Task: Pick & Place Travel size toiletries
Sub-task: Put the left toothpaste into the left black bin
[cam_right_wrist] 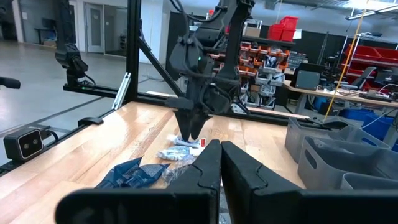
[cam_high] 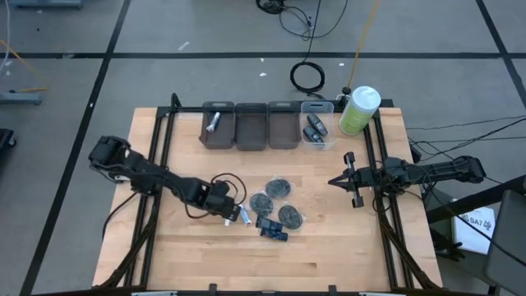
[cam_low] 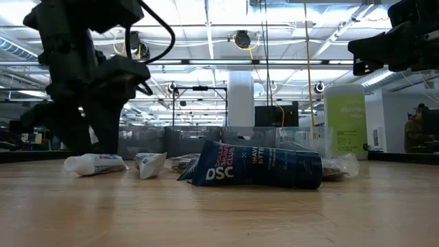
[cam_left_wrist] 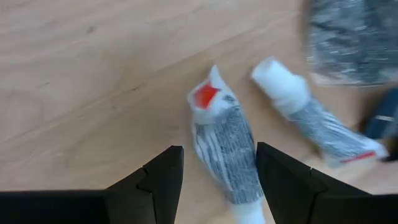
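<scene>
A green bottle point(cam_high: 358, 110) stands beside four bins point(cam_high: 251, 126).

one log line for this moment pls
left gripper: open, straddling a white tube on the table | right gripper: shut, empty, waiting at right side | second tube: lying beside

Dark blue packet point(cam_low: 257, 165): "DSC", "SHAVE".

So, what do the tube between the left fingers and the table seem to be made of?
Tube: soft plastic, probably; its flat crimped end and glossy printed skin suggest it. Table: pale wood, with visible grain and a matte finish.
</scene>
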